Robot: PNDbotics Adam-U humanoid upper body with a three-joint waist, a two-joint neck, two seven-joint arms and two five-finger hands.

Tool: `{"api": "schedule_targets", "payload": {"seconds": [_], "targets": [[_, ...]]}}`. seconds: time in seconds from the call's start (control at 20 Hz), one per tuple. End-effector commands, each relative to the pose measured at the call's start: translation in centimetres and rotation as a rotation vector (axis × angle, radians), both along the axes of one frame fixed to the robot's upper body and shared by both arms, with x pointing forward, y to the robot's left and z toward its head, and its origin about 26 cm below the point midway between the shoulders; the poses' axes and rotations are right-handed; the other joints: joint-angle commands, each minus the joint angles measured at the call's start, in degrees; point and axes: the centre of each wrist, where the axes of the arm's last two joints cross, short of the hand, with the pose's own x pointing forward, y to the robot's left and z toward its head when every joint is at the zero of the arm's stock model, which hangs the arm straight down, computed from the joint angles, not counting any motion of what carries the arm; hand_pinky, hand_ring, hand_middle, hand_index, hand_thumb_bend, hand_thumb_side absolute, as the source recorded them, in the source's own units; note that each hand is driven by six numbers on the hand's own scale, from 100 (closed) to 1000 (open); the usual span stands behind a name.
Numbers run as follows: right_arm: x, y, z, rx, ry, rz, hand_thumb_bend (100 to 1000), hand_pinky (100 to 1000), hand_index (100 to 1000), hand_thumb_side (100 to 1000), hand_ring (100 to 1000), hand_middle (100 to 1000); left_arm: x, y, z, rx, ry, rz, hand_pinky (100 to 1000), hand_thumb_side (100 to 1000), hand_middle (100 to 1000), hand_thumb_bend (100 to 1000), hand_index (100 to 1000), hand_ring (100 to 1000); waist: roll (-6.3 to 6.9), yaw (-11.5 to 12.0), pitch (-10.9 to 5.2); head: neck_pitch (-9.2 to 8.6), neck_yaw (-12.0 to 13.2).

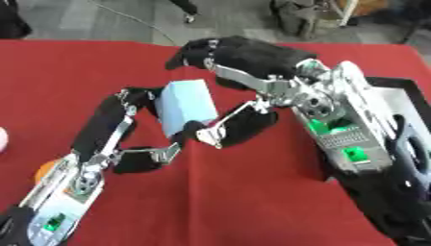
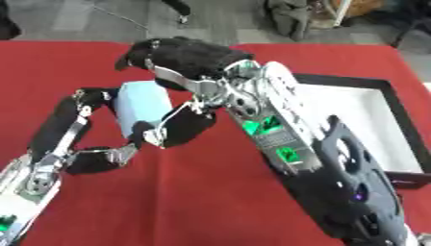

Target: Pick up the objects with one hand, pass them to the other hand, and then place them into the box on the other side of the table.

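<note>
Now the pale blue block (image 1: 187, 106) sits in the left hand (image 1: 126, 129), with the right hand (image 1: 240, 72) open beside it.

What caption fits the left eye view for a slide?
Mid-handover above the red table: left hand holding a light blue block, right hand open beside it, black-rimmed box at right.

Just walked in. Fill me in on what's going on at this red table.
The robot is mid hand-over above the red tablecloth. Its left hand has fingers curled round a light blue rectangular block, while the right hand closes in on the block from the other side. The black-rimmed white box waits on the robot's right.
</note>
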Motion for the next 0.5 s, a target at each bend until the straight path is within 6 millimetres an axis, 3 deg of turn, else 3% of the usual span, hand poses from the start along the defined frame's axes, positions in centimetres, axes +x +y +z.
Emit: {"api": "schedule_targets", "payload": {"seconds": [0.05,0.5], "targets": [[-0.52,-0.13,0.86,0.002,-0.017,0.019,266,926,924,328,953,895,-0.16,0.04,0.85,-0.018,-0.038,-0.009,617,515,402,100,488,480,0.18,0.06,-0.75,-0.65,-0.16],[-0.49,-0.18,0.87,-0.012,-0.031,-0.016,272,929,920,300,955,894,-0.68,-0.12,1.31,-0.026,-0.102,-0.052,613,492,400,100,482,479,0.21,0.12,-0.69,-0.69,-0.44]]}}
